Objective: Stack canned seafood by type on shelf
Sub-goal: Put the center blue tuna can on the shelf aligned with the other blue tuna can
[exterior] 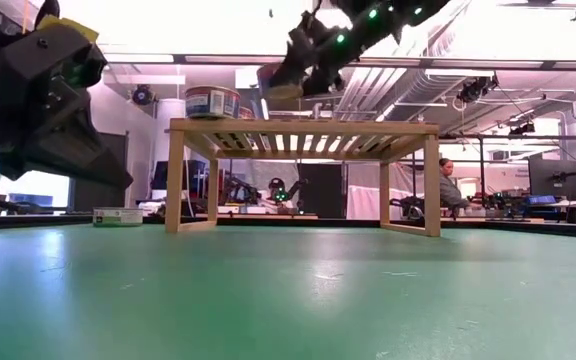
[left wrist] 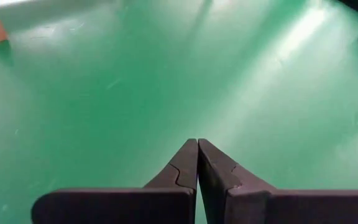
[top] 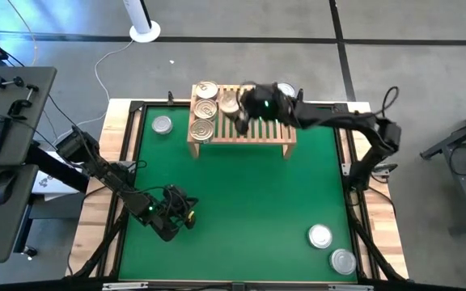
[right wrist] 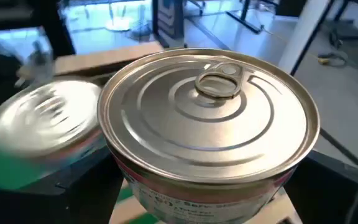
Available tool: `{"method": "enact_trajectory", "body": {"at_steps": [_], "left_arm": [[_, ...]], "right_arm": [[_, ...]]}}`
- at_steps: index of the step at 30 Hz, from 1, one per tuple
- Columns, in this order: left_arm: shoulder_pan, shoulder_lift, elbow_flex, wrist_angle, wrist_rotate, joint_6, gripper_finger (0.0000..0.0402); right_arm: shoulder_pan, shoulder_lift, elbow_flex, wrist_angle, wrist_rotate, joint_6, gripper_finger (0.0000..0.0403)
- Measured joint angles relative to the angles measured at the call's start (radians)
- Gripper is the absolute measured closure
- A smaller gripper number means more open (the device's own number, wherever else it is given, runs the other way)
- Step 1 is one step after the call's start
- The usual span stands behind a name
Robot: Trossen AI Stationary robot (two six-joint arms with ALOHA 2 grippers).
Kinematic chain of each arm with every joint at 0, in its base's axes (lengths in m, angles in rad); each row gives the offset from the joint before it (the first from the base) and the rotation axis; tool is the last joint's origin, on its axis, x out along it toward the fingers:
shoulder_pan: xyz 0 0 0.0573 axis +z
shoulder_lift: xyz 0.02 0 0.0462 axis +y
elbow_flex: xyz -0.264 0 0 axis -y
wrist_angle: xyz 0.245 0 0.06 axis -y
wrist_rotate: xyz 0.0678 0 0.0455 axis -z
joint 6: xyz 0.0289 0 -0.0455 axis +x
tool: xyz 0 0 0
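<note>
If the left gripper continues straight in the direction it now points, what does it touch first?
Probably only the green mat: the shut left gripper points down at bare mat, with no tin in that line as far as the left wrist view shows.

a short round metal tin with a gold-tan ringed top and a pull tab (right wrist: 209, 118) fills the frame, a band of printed label showing under its rim. just beside it lies a second round tin with a plain silver top (right wrist: 45, 124), blurred. pale wood (right wrist: 98, 57) and a grey floor lie beyond.
</note>
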Motion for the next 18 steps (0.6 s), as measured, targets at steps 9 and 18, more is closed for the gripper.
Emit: {"method": "enact_trajectory", "body": {"at_steps": [9,18], "left_arm": [[0.000,0.000,0.000,0.017,-0.022,0.012,0.0401],[0.000,-0.001,0.000,0.020,-0.022,0.009,0.0401]], "right_arm": [[-0.128,0.192,0.163,-0.098,-0.085,0.011,0.0024],[-0.161,0.219,0.171,-0.158,-0.085,0.011,0.0017]]}}
